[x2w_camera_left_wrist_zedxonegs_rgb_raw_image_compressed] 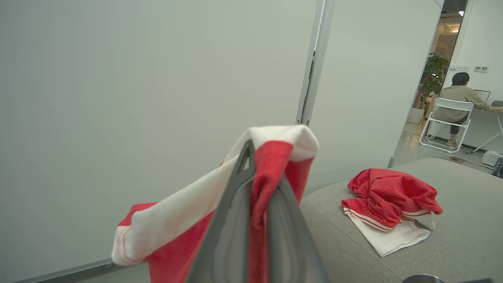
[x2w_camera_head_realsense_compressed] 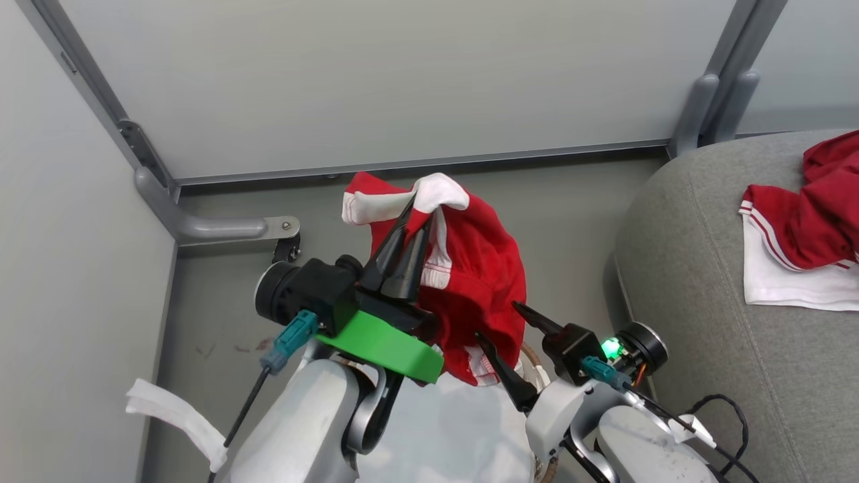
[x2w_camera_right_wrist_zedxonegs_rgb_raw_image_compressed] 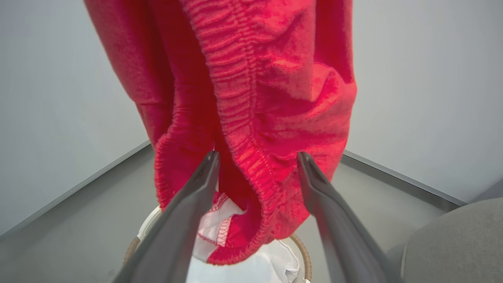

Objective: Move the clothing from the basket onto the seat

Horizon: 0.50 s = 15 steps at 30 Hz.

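Note:
A red and white garment [x2w_camera_head_realsense_compressed: 470,275] hangs in the air, pinched near its white cuff by my left gripper [x2w_camera_head_realsense_compressed: 419,208], which is shut on it [x2w_camera_left_wrist_zedxonegs_rgb_raw_image_compressed: 263,184]. Its red elastic waistband [x2w_camera_right_wrist_zedxonegs_rgb_raw_image_compressed: 251,118] dangles above the basket [x2w_camera_right_wrist_zedxonegs_rgb_raw_image_compressed: 300,255], whose brown rim and white lining show below. My right gripper [x2w_camera_head_realsense_compressed: 500,325] stands open just beside the hanging cloth, fingers [x2w_camera_right_wrist_zedxonegs_rgb_raw_image_compressed: 204,177] spread on either side of the waistband without closing. The grey seat [x2w_camera_head_realsense_compressed: 698,268] lies to the right and carries another red and white garment [x2w_camera_head_realsense_compressed: 805,235], also seen from the left wrist [x2w_camera_left_wrist_zedxonegs_rgb_raw_image_compressed: 389,208].
Grey partition walls [x2w_camera_head_realsense_compressed: 402,80] with metal posts [x2w_camera_head_realsense_compressed: 718,87] close off the back and left. A white strip [x2w_camera_head_realsense_compressed: 174,409] hangs at the lower left. Through a doorway a person [x2w_camera_left_wrist_zedxonegs_rgb_raw_image_compressed: 458,98] sits on a white chair, far off.

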### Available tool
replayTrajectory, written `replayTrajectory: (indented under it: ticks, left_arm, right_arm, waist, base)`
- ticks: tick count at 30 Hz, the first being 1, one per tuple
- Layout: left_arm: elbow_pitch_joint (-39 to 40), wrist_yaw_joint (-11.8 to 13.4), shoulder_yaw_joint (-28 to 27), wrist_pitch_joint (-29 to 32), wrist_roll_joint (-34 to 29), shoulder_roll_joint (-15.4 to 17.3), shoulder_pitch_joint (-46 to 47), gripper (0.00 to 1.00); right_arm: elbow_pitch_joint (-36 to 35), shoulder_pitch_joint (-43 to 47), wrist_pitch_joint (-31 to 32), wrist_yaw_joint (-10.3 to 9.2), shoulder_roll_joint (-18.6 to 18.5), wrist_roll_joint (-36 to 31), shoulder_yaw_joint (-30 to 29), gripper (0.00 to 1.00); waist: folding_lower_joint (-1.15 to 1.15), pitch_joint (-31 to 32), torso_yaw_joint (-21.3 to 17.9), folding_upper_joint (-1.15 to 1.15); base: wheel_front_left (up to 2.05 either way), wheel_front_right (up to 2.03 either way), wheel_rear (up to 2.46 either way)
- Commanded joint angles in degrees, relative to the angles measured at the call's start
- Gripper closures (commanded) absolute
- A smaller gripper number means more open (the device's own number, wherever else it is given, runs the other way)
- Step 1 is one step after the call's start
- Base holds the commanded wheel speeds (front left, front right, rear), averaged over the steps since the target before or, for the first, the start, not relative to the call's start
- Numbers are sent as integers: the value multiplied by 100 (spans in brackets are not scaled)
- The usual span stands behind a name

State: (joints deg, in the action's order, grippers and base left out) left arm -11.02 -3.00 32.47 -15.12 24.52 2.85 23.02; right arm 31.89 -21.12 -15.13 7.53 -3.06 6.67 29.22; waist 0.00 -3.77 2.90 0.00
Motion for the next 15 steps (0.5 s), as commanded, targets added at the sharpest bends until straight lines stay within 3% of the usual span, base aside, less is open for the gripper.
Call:
replayTrajectory:
  ticks: [1,6,7,8,15]
  left_arm:
    - [43,-9,78,-4,31,11,127,100]
    - [86,48,417,-4,209,11,290,100]
    - [89,54,451,-4,226,11,300,100]
    - [96,57,489,-4,242,12,304,100]
    - [43,106,501,-4,261,11,313,100]
  right_arm:
    - [133,-118,-2,-8,-16,-73,11,0]
    - [633,-414,-2,-7,5,-94,-55,0]
    - [685,-425,-2,-8,2,-20,-43,16]
    - [744,-455,-3,-8,-1,55,-30,97]
    - [872,-432,-3,-8,-2,448,-386,100]
  waist:
    - [0,-57,107,0]
    - [0,-127,308,0]
    - [0,-133,330,0]
    - [0,-147,350,0]
    - [0,-237,340,0]
  base:
    - [0,0,0]
    - [0,0,0]
    - [0,0,0]
    - [0,0,0]
    - [0,0,0]
